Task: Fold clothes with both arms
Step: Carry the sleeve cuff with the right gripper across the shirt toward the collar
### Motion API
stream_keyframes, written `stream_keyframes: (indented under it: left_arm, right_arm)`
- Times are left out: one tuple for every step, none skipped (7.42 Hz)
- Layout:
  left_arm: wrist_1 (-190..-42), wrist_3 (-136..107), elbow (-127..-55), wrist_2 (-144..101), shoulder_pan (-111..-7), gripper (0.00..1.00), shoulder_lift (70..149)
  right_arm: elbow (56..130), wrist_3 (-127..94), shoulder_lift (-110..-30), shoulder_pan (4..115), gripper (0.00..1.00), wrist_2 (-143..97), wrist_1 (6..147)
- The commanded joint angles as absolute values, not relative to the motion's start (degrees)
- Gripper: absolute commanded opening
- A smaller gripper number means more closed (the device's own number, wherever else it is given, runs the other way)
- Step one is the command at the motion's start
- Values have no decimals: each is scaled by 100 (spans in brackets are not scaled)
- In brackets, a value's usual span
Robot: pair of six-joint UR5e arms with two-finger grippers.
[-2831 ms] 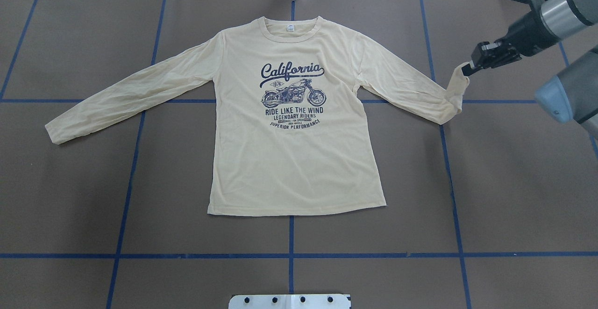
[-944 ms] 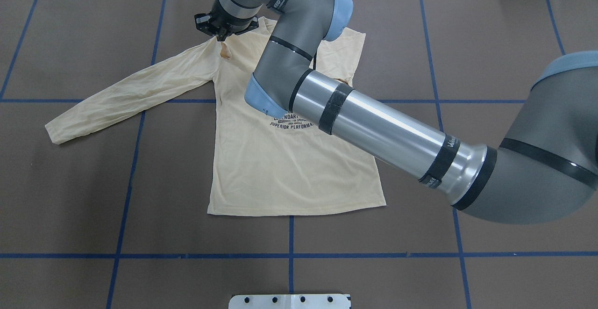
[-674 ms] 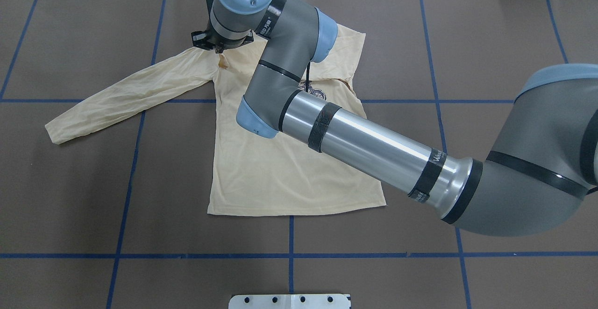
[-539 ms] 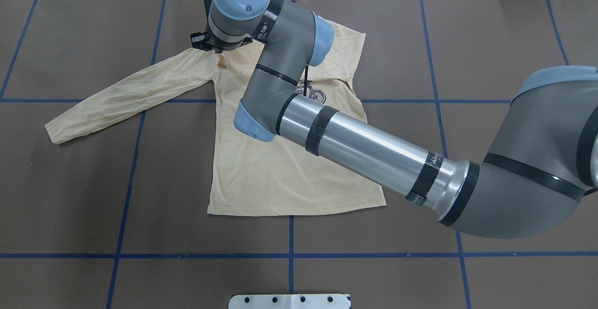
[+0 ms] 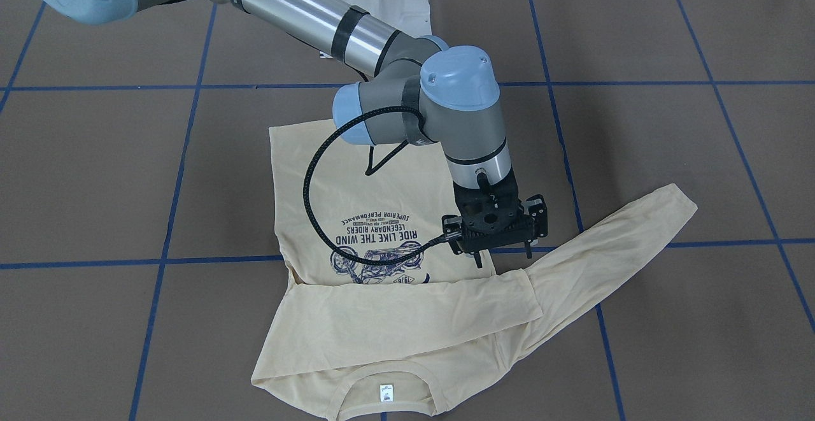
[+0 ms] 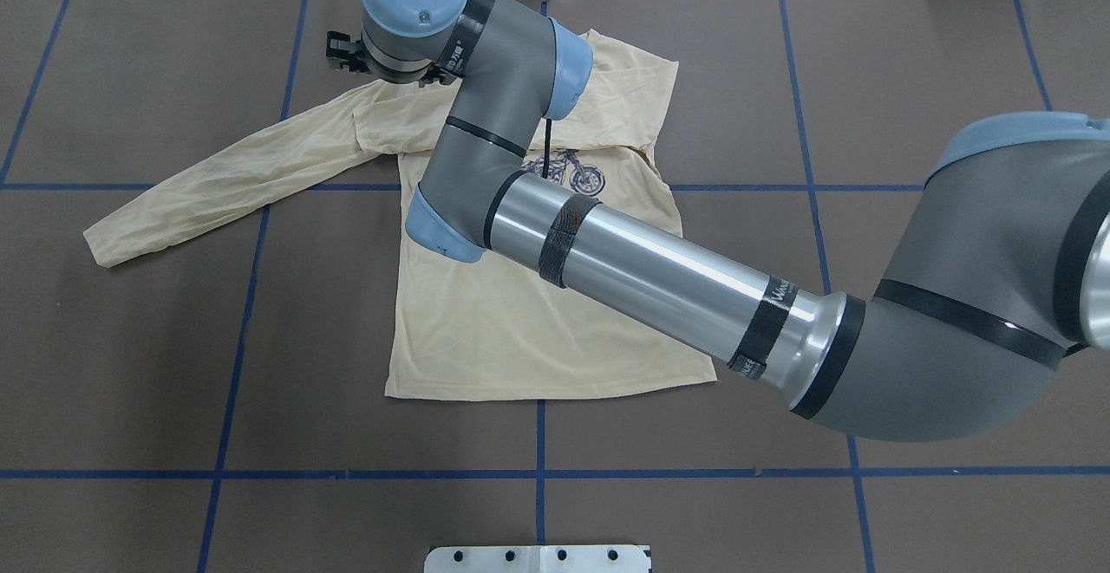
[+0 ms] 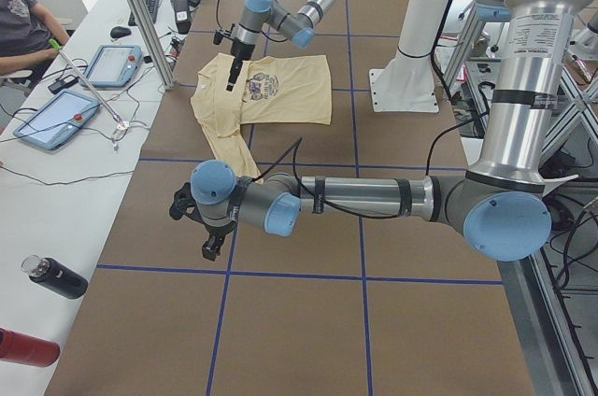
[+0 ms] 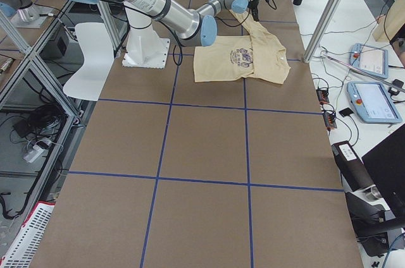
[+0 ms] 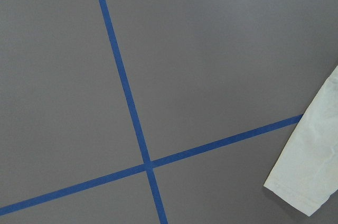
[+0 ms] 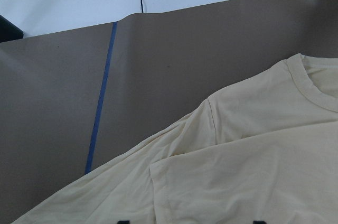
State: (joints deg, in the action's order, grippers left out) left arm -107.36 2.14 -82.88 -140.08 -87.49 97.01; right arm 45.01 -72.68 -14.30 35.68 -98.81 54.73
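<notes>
**Inspector:** Where is the garment lying?

**Recorder:** The T-shirt [image 5: 382,319] is lying print side up on the brown worktop [image 5: 127,185]. It is filling the centre and lower half of the front-facing view, collar toward the bottom edge. The neck label [image 5: 384,392] is showing inside the collar.

**Inspector:** And the sleeves?

**Recorder:** One sleeve [image 5: 414,303] is lying folded across the chest, covering the part of the navy print [image 5: 375,239] nearest the collar. The other sleeve [image 5: 611,249] is stretching flat toward the right of that view, crossing a blue tape line [image 5: 191,260].

**Inspector:** State of the right gripper?

**Recorder:** The right gripper [image 5: 504,256] is hanging fingers-down over the shirt's side edge, just beside the folded cuff. Its fingers are standing spread, with nothing between them. The right arm [image 6: 659,287] is reaching in from the right of the overhead view, across the shirt body to the upper left.

**Inspector:** The left gripper?

**Recorder:** The left gripper [image 7: 201,225] is showing only in the left side view, centre left of the frame, over bare worktop near the outstretched cuff. I cannot tell whether it is spread or closed. Its wrist view is showing that cuff at lower right, beside two crossing tape lines.

**Inspector:** Surroundings?

**Recorder:** A white pedestal [image 7: 406,88] is standing beyond the hem. A person [image 7: 19,13] is sitting at upper left.
</notes>
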Motion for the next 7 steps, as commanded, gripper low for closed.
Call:
stream_keyframes:
  left_arm:
    - [-10749,-42,-8349,-14001,-8745,100,9729]
    - [-10749,-401,-8454,-14001,-8728,100,9729]
    - [-10967,-874,-8568,-13957,-8510,100,9721]
    - [-11456,-1479,-8578,-13922,-8316,100,9660]
    - [-11983,-2077,-8578,-13913,-8114,100,9503]
    - [-12615,-2814,-8578,-13835,-7851,100,9336]
    - [-13221,-3796,-8604,-13460,-7483,100,9238]
  right_arm:
    - [4796,-7532,-1633,3586,98,-9914,5528]
    - [5477,-7524,-2157,3603,98,-9984,5589]
    - [6189,-7436,-2571,3691,99,-10184,6277]
    - [6692,-7314,-2793,3718,99,-10308,6972]
    - [7271,-7060,-3126,3744,99,-10379,7579]
    - [7973,-6579,-3555,3822,99,-10449,8351]
    - [8668,-6104,-4029,3980,99,-10668,9063]
